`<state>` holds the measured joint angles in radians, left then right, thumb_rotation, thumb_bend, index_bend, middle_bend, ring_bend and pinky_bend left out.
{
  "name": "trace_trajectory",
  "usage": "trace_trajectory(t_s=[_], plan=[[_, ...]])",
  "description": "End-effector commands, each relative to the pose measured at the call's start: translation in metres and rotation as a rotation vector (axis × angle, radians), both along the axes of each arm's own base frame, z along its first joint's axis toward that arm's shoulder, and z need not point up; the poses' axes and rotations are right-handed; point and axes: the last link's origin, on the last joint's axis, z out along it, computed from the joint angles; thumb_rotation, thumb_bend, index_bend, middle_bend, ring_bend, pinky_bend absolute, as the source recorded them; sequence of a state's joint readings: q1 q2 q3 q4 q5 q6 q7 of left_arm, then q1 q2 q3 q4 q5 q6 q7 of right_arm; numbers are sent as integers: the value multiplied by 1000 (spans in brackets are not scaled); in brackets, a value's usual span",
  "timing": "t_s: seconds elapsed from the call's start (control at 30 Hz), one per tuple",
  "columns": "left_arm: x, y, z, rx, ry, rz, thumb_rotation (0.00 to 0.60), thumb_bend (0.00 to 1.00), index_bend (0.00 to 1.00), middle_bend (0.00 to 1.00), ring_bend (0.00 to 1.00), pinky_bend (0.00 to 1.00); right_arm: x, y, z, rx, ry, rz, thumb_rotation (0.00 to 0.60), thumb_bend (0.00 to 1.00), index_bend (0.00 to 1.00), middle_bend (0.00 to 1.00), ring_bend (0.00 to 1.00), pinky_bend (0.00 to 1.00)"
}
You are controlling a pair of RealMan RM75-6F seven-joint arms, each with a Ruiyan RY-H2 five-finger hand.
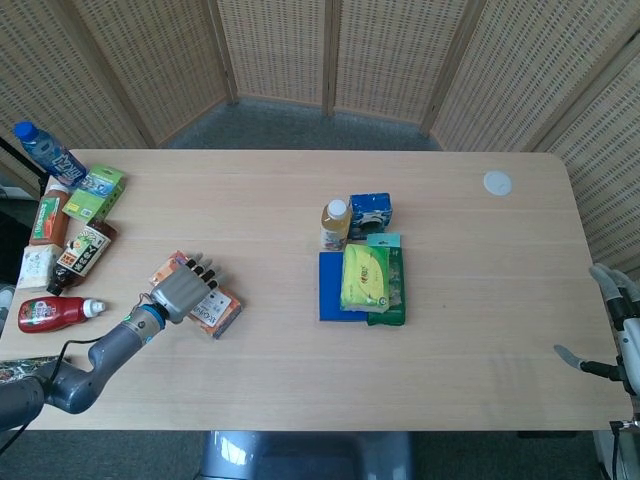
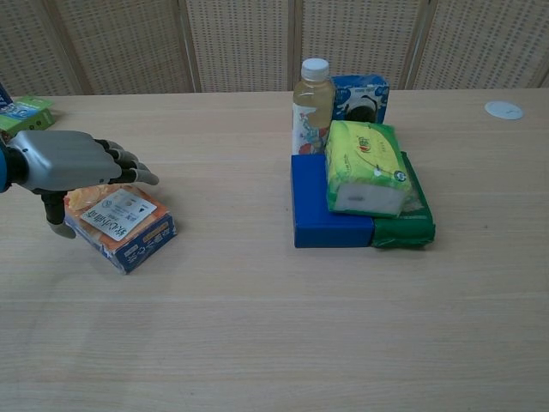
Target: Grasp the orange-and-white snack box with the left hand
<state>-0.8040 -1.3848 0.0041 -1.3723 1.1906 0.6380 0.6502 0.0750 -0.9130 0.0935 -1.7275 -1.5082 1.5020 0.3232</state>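
The orange-and-white snack box [image 1: 216, 309] [image 2: 127, 225] lies flat on the table at the left, its white label facing up. My left hand [image 1: 180, 292] [image 2: 70, 160] hovers low over the box's left half. Its fingers stretch forward above the top face, and the thumb hangs down at the box's left edge. The fingers are not wrapped around the box, and its far-left part is hidden under the hand. My right hand [image 1: 614, 322] is at the table's right edge with fingers apart, holding nothing; the chest view does not show it.
At the table's middle a yellow-green packet [image 2: 365, 167] lies on a blue box [image 2: 319, 206], beside a green pack [image 2: 410, 215], a juice bottle [image 2: 312, 105] and a blue carton [image 2: 364, 96]. Several bottles and cartons [image 1: 70, 230] crowd the left edge. A white disc [image 1: 497, 183] lies far right.
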Motion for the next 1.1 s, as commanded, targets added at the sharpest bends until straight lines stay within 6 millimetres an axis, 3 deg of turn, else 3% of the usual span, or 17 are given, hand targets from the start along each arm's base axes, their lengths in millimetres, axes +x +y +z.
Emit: trace_trajectory(t_s=[0.03,0.3,0.33,0.4,0.47,0.57,0.73,0.87,1.1], plan=[[-1,-1,-4,-2,5,1,600,0,0,0,0,0,0,0,0,2,-1,3,600,0,0,0,0,0],[5,0,-16,12,-14,-24,600,0,0,0,0,2,1,1,3,-5,-21,10,600,0,0,0,0,0],[5,-1,-18,11,-15,-30,600,0,23,26,0,55,1,1,3,-4,-23,11,600,0,0,0,0,0],[5,-2,-21,12,-9,-37,600,0,159,215,75,283,1,1,3,-4,-24,17,600,0,0,0,0,0],[2,-3,-23,12,4,-39,600,0,340,434,225,483,2,2,3,-3,-25,24,600,0,0,0,0,0],[0,-4,-28,17,20,-39,600,0,460,538,325,538,4,4,4,-5,-30,36,600,0,0,0,0,0],[7,-2,-28,50,-13,-49,600,0,549,622,401,602,4,5,6,-6,-38,39,600,0,0,0,0,0],[26,4,-10,102,-80,-80,600,0,564,641,418,612,4,4,5,0,-37,36,600,0,0,0,0,0],[84,20,59,234,-159,-199,600,0,554,627,412,609,4,5,5,6,-40,36,600,0,0,0,0,0]])
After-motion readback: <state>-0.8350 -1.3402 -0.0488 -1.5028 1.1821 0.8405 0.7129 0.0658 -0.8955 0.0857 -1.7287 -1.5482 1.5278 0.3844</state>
